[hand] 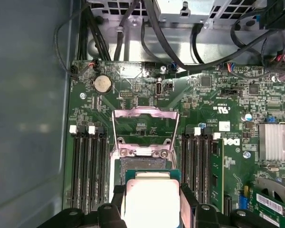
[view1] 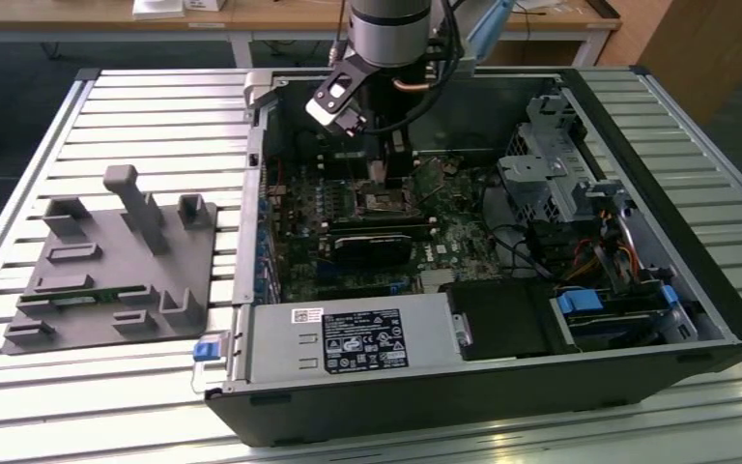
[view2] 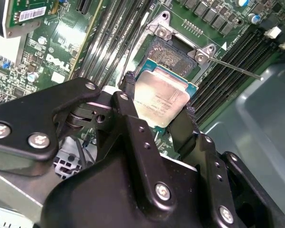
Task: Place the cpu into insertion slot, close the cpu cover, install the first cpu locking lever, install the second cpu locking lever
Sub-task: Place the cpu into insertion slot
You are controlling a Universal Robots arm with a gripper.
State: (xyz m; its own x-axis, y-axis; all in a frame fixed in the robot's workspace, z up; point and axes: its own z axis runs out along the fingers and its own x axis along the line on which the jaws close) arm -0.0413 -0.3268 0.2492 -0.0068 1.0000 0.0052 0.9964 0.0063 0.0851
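My gripper (view2: 157, 97) is shut on the cpu (view2: 164, 92), a pale beige-silver square chip pinched by its edges between two black fingers (view2: 128, 88). It hangs just above the green board, a little off the insertion slot (view2: 173, 53), whose dark socket lies uncovered. In the first wrist view the cpu (hand: 149, 202) sits in the gripper (hand: 150, 194), close to the slot (hand: 142, 165). The cpu cover (hand: 145, 112) is swung open and stands up beyond the slot. A thin locking lever (view2: 237, 70) sticks out sideways. In the exterior view the gripper (view1: 390, 176) hovers over the slot (view1: 382, 201).
The open computer case (view1: 680, 319) lies on a slatted table. A black block (view1: 378, 242) sits just in front of the socket. Memory slots (hand: 88, 166) flank it, and cables (hand: 180, 61) run along the board's edge. A grey fixture (view1: 107, 261) stands at the exterior view's left.
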